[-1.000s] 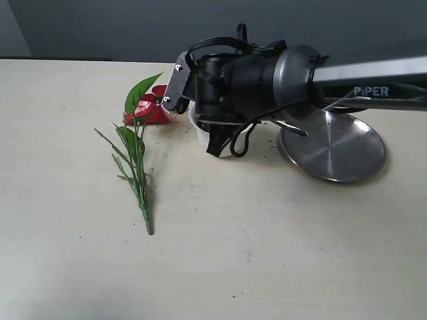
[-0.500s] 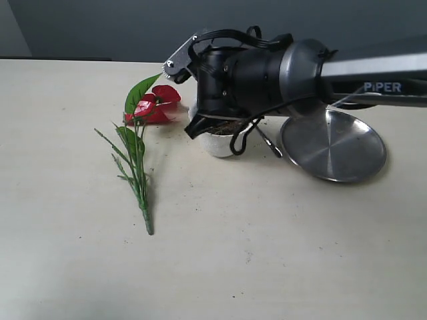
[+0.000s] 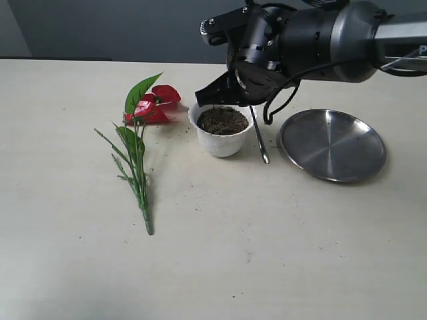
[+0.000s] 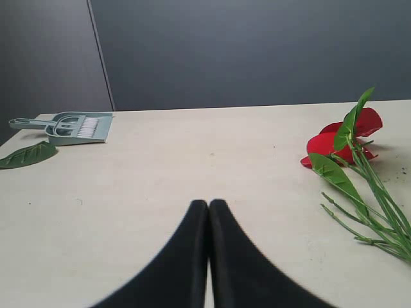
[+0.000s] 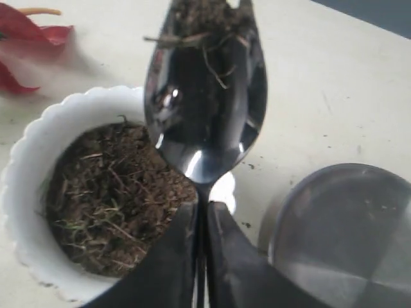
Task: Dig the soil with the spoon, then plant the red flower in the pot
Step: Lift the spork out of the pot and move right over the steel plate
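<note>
The white pot (image 3: 221,141) with its scalloped rim (image 5: 26,160) stands mid-table, filled with dark soil (image 3: 223,121) (image 5: 115,199). Just above its far right side hangs my right gripper (image 3: 203,99) (image 5: 201,208), shut on the neck of the silver spoon (image 5: 205,96). Crumbs of soil and fibres lie on the spoon's bowl. Its thin handle (image 3: 258,139) slants down beside the pot. The red flower (image 3: 155,105) (image 4: 340,138) lies flat to the left of the pot, green stem toward the front. My left gripper (image 4: 209,205) is shut and empty, high over bare table.
A round steel plate (image 3: 331,145) (image 5: 347,231) lies right of the pot. In the left wrist view a grey-green dustpan with a brush (image 4: 77,125) and a loose green leaf (image 4: 29,154) lie far off near the table's edge.
My right gripper has risen and swung up off the pot, uncovering the soil. The spoon came up with it, its handle swinging from over the plate to beside the pot.
</note>
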Robot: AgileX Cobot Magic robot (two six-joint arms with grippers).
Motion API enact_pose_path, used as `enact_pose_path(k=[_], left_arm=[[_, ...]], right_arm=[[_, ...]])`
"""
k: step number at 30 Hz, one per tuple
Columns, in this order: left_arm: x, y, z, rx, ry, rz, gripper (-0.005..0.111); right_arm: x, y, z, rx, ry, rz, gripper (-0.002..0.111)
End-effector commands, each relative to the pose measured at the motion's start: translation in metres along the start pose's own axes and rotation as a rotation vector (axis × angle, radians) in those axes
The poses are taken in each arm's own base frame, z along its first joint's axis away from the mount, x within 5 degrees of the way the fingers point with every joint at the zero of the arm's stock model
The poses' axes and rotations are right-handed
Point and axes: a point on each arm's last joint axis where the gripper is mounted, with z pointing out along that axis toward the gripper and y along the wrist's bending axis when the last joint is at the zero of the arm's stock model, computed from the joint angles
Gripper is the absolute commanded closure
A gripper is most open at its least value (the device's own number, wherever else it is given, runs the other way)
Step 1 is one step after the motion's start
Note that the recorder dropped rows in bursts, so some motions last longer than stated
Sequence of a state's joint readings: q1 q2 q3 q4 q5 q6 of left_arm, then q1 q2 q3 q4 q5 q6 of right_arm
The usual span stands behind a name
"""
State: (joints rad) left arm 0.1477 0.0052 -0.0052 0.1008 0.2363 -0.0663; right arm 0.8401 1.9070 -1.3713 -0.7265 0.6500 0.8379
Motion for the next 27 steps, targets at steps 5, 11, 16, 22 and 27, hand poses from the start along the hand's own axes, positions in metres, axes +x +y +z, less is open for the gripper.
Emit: enact_pose_path(k=[5, 11, 16, 22, 27], left_arm=[[0.002, 0.000, 0.000, 0.000, 0.002, -0.004, 0.106], [0.002, 0.000, 0.000, 0.000, 0.002, -0.004, 0.106], [0.002, 0.000, 0.000, 0.000, 0.002, -0.004, 0.106], [0.002, 0.000, 0.000, 0.000, 0.002, -0.004, 0.106], [0.002, 0.000, 0.000, 0.000, 0.002, -0.004, 0.106]], right_arm=[[-0.002, 0.009, -0.004, -0.080, -0.022, -0.010, 0.109], [-0.002, 0.007, -0.004, -0.074, -0.018, -0.012, 0.109], [-0.009, 0.000, -0.020, -0.063, -0.044, -0.051, 0.109], [-0.033, -0.041, -0.057, 0.046, -0.068, 0.004, 0.109], [-0.039, -0.085, -0.076, 0.102, -0.070, 0.088, 0.109]])
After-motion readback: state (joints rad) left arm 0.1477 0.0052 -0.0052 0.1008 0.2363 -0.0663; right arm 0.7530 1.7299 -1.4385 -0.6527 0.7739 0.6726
